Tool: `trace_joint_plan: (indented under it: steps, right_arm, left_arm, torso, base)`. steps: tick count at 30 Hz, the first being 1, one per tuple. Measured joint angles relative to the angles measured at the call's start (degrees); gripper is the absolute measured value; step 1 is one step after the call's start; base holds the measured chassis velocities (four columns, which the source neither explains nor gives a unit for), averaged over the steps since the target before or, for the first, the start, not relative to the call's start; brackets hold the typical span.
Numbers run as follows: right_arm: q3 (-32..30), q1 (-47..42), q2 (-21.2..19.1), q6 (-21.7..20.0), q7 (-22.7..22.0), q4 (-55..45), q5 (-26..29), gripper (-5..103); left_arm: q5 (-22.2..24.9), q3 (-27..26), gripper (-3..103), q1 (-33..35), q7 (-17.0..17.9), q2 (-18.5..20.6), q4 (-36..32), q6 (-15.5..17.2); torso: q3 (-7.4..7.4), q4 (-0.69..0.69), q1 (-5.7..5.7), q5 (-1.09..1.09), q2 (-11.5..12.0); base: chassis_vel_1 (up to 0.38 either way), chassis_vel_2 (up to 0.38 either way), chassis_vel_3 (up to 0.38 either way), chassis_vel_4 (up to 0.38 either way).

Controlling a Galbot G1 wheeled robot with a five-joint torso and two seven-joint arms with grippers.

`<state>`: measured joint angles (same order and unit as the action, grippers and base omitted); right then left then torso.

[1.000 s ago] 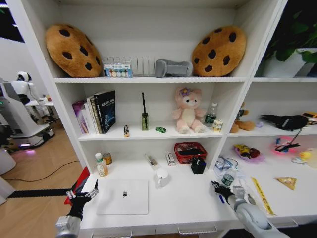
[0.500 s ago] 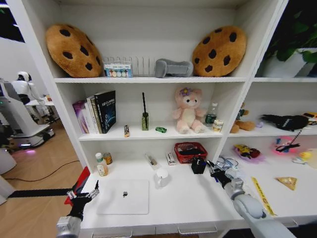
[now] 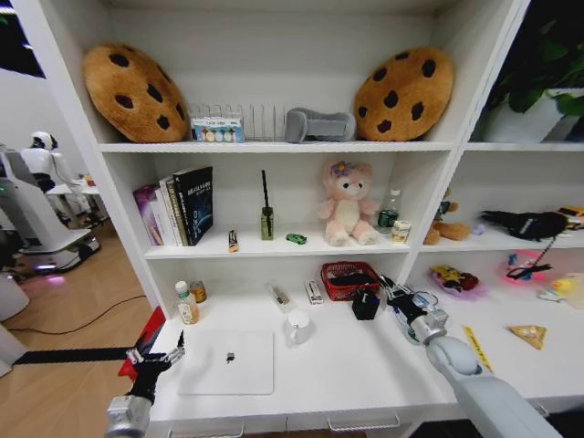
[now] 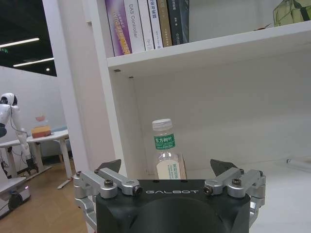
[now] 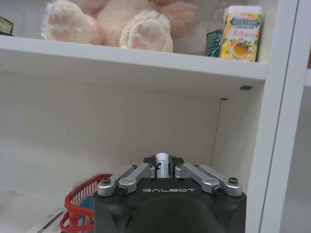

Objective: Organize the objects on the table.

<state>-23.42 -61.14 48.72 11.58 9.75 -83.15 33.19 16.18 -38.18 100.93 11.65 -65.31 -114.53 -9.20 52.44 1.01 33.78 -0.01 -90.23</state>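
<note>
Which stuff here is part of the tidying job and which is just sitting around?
Part of the job:
- silver laptop on the white desk
- green toy car
- pen held in the right gripper
- small bottle ahead of the left gripper

Just sitting around:
- cookie cushions
- pink plush
- books
- red basket

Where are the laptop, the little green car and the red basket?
laptop (image 3: 227, 362), head view, on its lid.
green car (image 3: 296, 239), head view, on its body.
red basket (image 3: 345, 270), head view, on its rim.
</note>
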Motion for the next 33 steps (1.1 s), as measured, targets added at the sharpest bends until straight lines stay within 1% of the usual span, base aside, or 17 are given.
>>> trace_joint_plan:
  steps: [3,8,15,20,26,29,33]
  right_arm:
    - [3.17,4.15,0.93,-0.2,-0.13,3.15,0.17,13]
    - [4.77,6.58,1.48,-0.26,-0.33,5.09,0.25,13]
    - [6.41,8.19,1.83,0.4,-0.57,7.37,0.21,13]
    - [8.09,10.44,2.74,1.61,-1.1,9.42,-0.02,13]
    - [9.56,12.07,3.67,1.74,-1.78,10.28,-0.44,13]
    - [9.67,12.07,3.81,1.74,-1.82,10.29,-0.54,13]
    - [9.89,12.66,4.46,2.0,-2.51,11.85,-2.18,13]
  left_arm:
    - [0.33,-0.33,100,-0.08,0.0,0.11,0.12,0.0]
    - [0.47,-0.51,100,0.32,0.02,0.06,0.3,0.01]
    - [0.5,-0.24,100,-0.27,0.09,0.04,0.74,0.12]
    - [0.71,0.0,100,-0.34,0.24,0.0,0.74,0.53]
    - [0.87,-0.25,100,0.17,0.25,0.16,0.51,0.67]
    - [0.94,-0.27,100,0.27,0.26,0.19,0.41,0.73]
    - [1.0,-0.45,100,1.01,0.06,0.24,0.02,0.76]
  torso:
    - [0.0,-0.02,0.0,0.01,0.0]
    - [0.0,-0.01,0.0,0.0,0.0]
    - [-0.01,0.01,0.0,-0.01,0.0]
    - [-0.01,0.0,0.0,0.0,0.0]
    - [-0.01,-0.02,0.0,0.0,0.0]
    - [-0.01,-0.01,0.0,0.0,0.0]
    - [0.0,0.01,-0.01,0.0,0.0]
  base:
    - [0.0,0.0,0.0,0.0]
    - [0.0,0.0,0.0,0.0]
    - [0.0,0.0,0.0,0.0]
    - [0.0,0.0,0.0,0.0]
    - [0.0,0.0,0.0,0.0]
    - [0.0,0.0,0.0,0.0]
    - [0.0,0.0,0.0,0.0]
